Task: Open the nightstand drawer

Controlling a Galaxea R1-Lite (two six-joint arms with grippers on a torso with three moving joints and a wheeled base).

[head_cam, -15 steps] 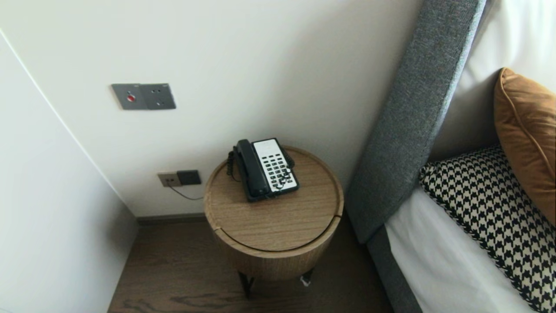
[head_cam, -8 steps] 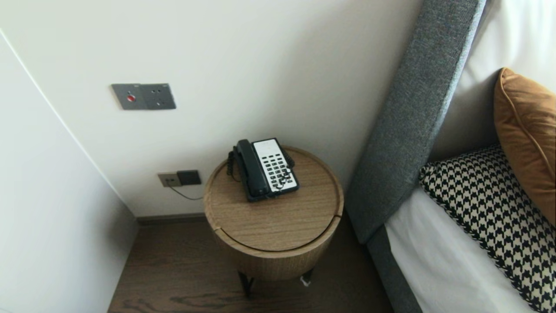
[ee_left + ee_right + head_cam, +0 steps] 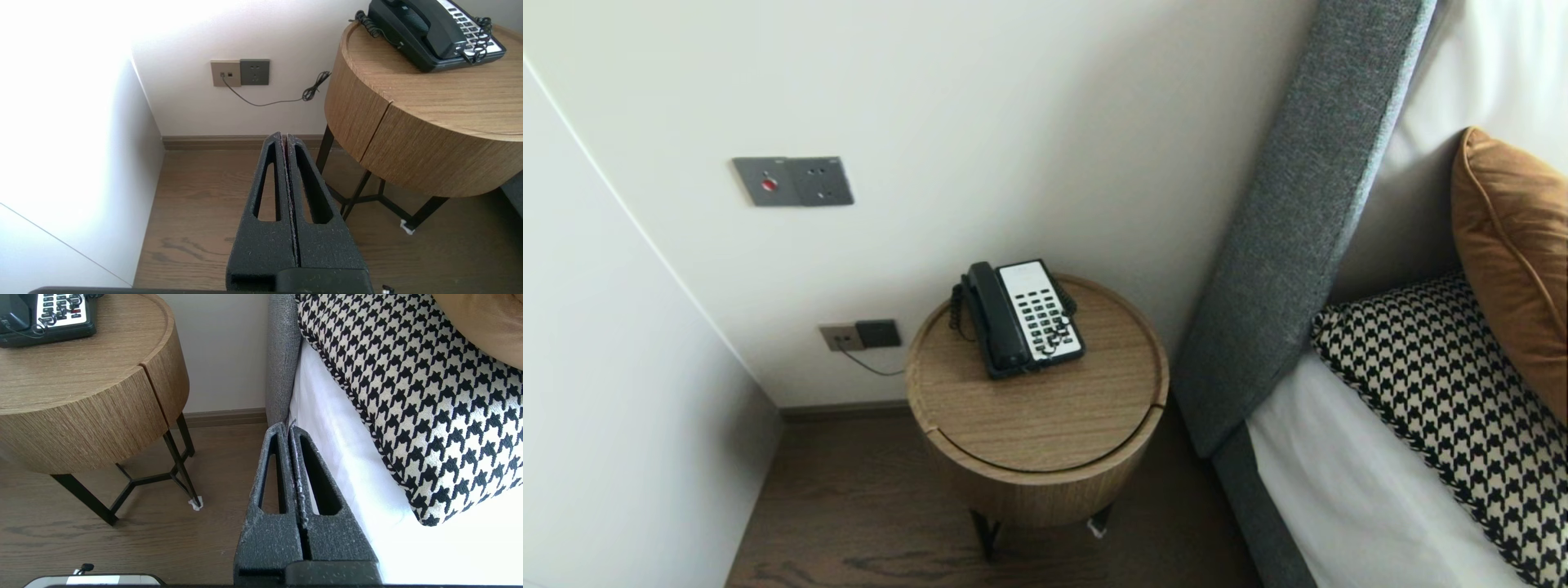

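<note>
Bed: grey upholstered bed point(image 3: 1282, 245) with a white sheet, on your right.
Table: round wooden bedside table point(image 3: 1045, 425), left of the bed, against the far wall.
Telephone: black-and-white corded desk telephone point(image 3: 1023, 318), on the table's far side. It is probably light, hard and slippery, so grasp the handset's middle.
Left arm: your left gripper point(image 3: 284, 136) has its fingers pressed together and empty, near-left of the table.
Right arm: your right gripper point(image 3: 287, 426) is likewise closed and empty, between the table and the bed.

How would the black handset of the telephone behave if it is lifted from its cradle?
The handset looks like hard plastic, so it probably stays stiff and fairly light. Its coiled cord ties it to the base, so a high lift may drag the base across the smooth round table. Its smooth shell could slip in a tight grip.
</note>
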